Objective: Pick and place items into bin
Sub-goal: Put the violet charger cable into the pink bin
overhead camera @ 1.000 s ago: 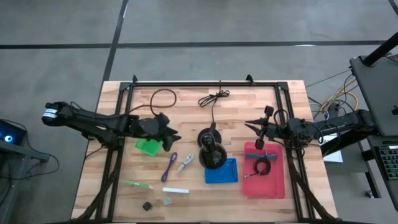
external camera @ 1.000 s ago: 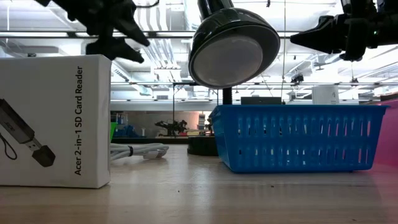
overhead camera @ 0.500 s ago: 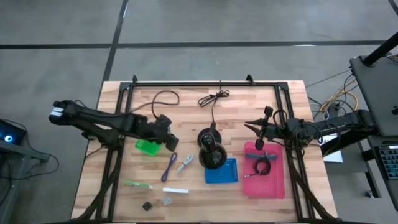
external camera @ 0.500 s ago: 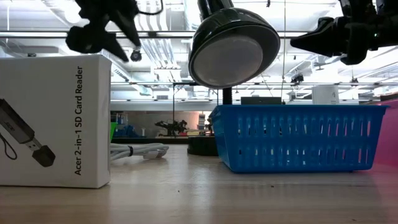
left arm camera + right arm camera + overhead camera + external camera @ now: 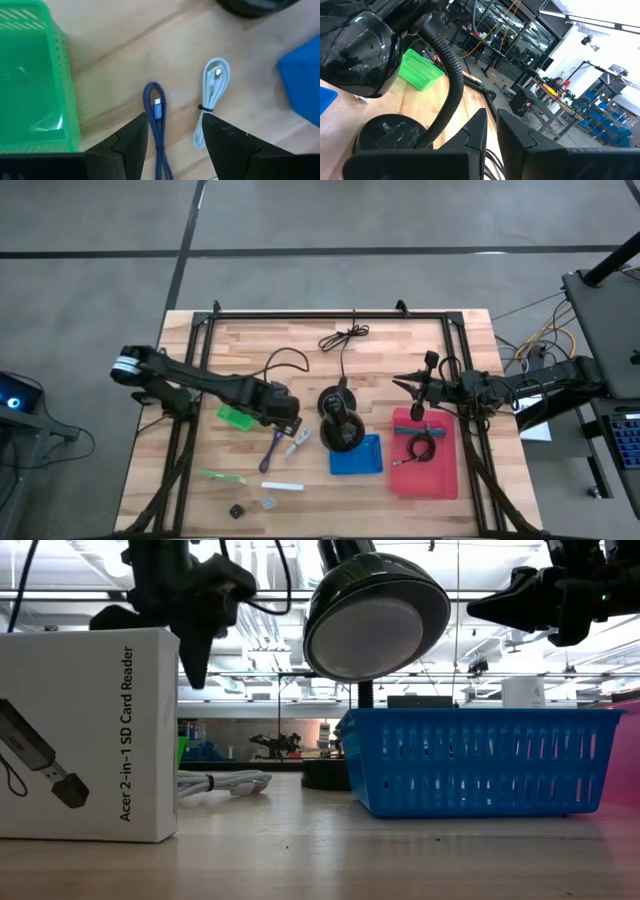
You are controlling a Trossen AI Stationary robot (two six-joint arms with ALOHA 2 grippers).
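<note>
From overhead, the left gripper (image 5: 288, 423) has swung toward the front of the table over the last second. It was above the green basket (image 5: 236, 416), and now it hangs over the purple cable (image 5: 272, 448) and the white cable (image 5: 297, 444). Both lie just beside each other between the green basket and the blue basket (image 5: 357, 456). The right gripper (image 5: 408, 383) hasn't budged, parked above the far end of the red bin (image 5: 426, 470), which already has a black cable coil (image 5: 419, 448) in it.

At table height, the left arm has tipped over so its fingers point straight down, next to the white box (image 5: 88, 735).

Left wrist cam: the fingers (image 5: 131, 142) stand open and empty, straddling the purple cable's (image 5: 156, 112) far end, with the white cable's lower end just inside the right finger. Looks like it's lining up a grab on the purple one.

Right wrist cam: fingers (image 5: 479, 132) nearly shut, nothing in them, looking past the lamp (image 5: 355, 50).

Green and white sticks (image 5: 245, 481) and little cubes (image 5: 251, 507) are untouched near the front edge.
</note>
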